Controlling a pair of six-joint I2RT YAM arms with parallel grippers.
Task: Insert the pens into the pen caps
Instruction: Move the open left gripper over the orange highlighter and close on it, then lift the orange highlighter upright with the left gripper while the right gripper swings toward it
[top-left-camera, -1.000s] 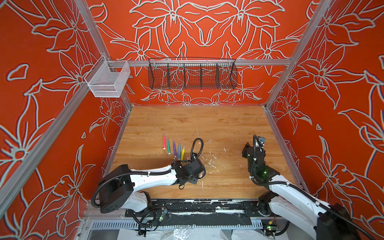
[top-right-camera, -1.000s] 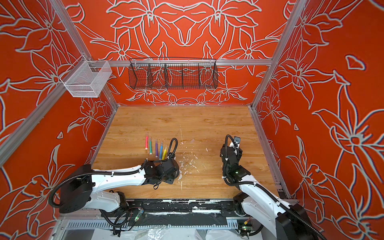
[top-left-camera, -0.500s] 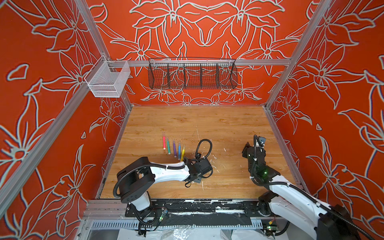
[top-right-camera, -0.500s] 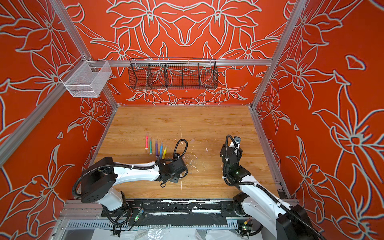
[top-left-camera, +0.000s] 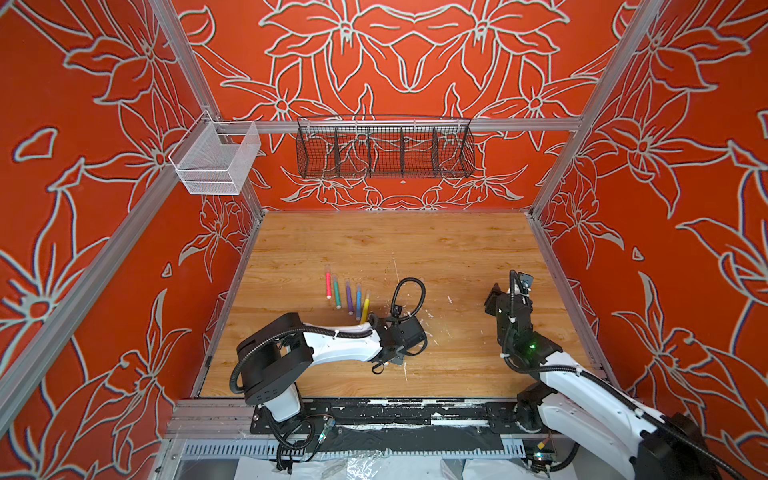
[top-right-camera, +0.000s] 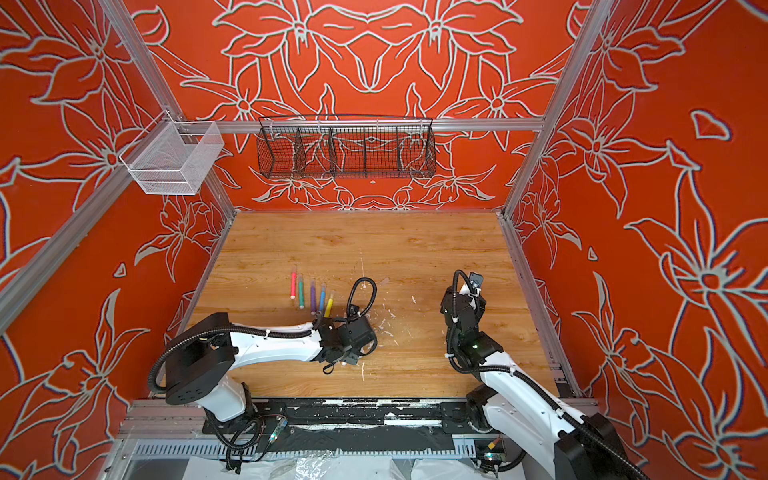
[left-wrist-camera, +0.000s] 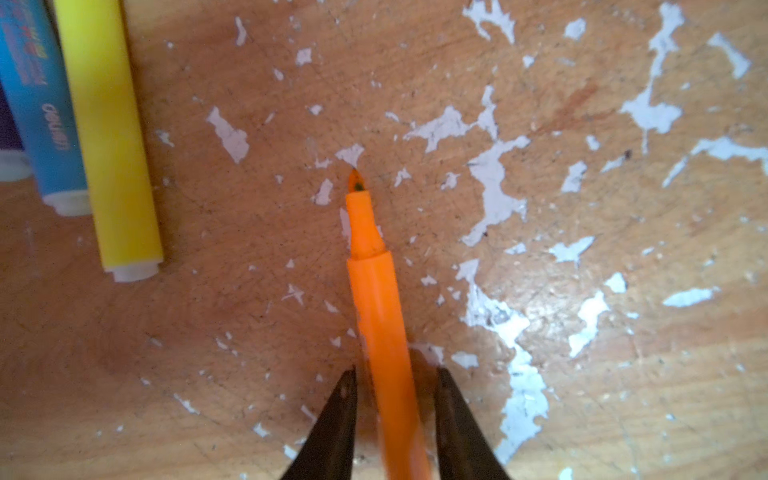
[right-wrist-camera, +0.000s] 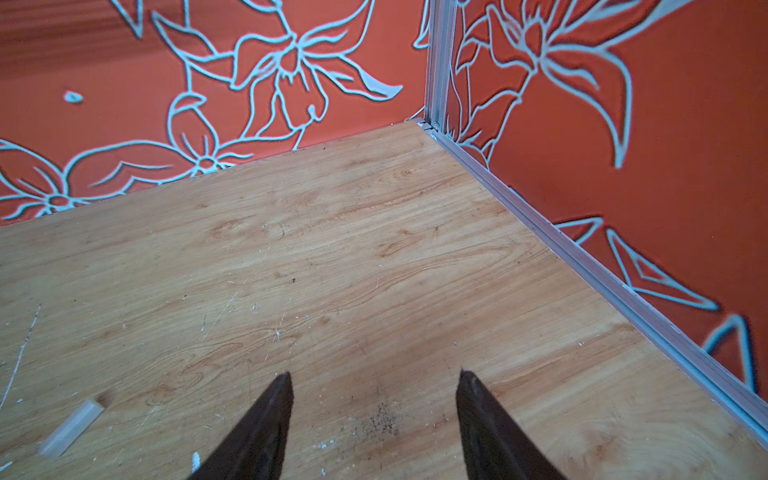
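Observation:
In the left wrist view an orange pen with its tip bare lies between the jaws of my left gripper. The jaws stand close on either side of it with narrow gaps. Beside it are the white ends of a yellow pen and a blue pen. Both top views show a row of pens, pink-red, green, purple, blue and yellow; my left wrist hides the orange one. My right gripper hangs open and empty over bare wood, with one clear pen cap lying off to its side.
White paint flecks cover the wood round the orange pen. A black wire basket and a white mesh basket hang on the walls. An aluminium rail edges the table close to the right arm.
My left arm has reached further right along the front of the table, and its jaws have narrowed round the orange pen. The right arm has not moved.

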